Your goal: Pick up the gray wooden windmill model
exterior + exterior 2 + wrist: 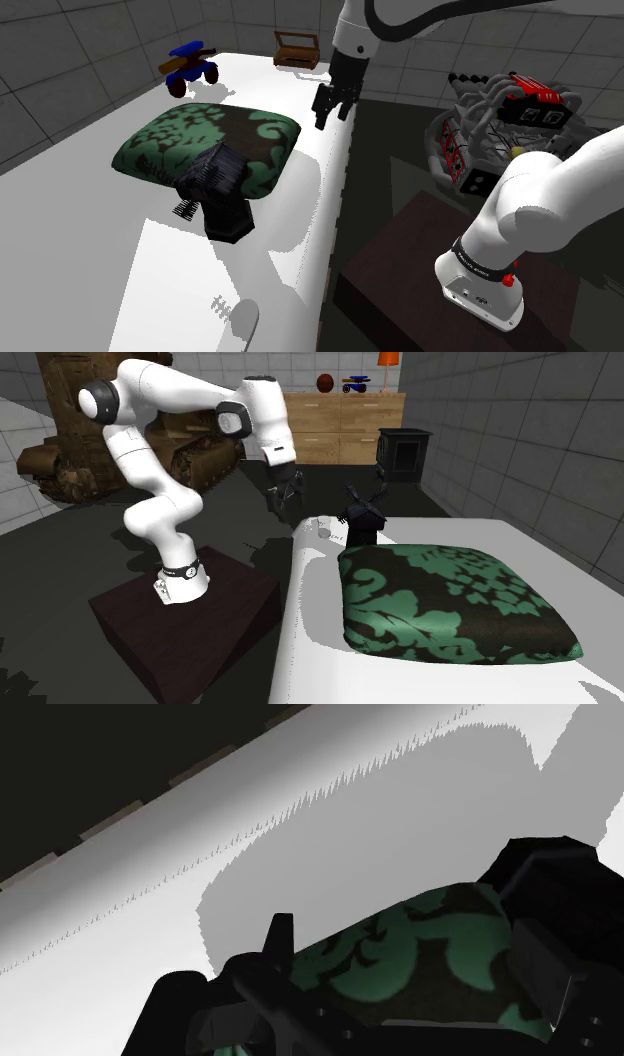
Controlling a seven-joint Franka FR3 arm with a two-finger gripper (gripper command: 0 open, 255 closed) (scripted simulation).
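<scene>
The windmill model is dark grey to black, with slatted blades on a blocky base. It stands on the white table against the near side of a green-and-dark patterned cushion. In the second exterior view the windmill stands just behind the cushion. My gripper hangs in the air over the table's right edge, well apart from the windmill and above it. Its fingers stand apart and hold nothing. In the second exterior view the gripper is left of the windmill. The wrist view looks down on the cushion between the fingers.
A blue toy vehicle and a small wooden box sit at the table's far end. An engine model stands on the floor right of the table. A black stove, a dresser and a tank model stand behind.
</scene>
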